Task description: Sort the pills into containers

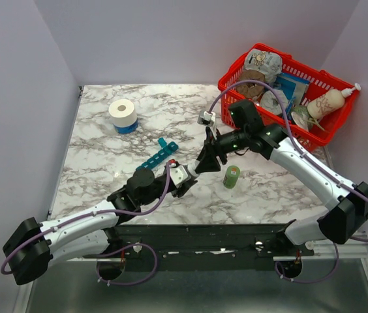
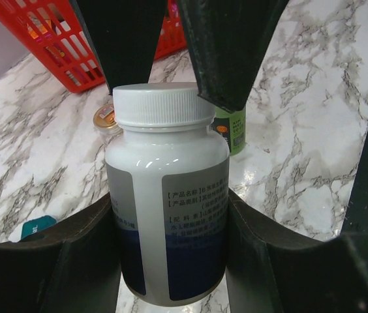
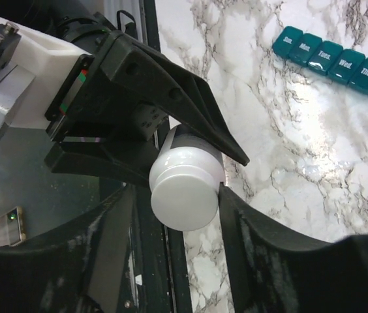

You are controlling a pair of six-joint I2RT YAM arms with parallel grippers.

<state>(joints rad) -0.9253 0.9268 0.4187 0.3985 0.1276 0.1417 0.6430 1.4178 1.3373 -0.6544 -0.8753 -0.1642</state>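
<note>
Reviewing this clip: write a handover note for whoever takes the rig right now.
Left gripper: shut on the white pill bottle, around its body.
Right gripper: fingers either side of the cap; firm grip unclear.
Pill organiser: on the table, visible lids mostly shut.
Done: bottle in hand. Left: remove cap, sort pills into compartments; no loose pills seen.

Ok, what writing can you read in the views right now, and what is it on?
"Sun." on the leftmost lid in view on the teal pill organiser, right wrist view
"Mon." on the next lid
"Tues." on the next lid
"Wed." on the next lid
"Thur." on the next lid
White pill bottle: Chinese print with bracketed headings, too small to read surely
Green bottle: label blurred, unreadable
Packs in the red basket: too small to read
</note>
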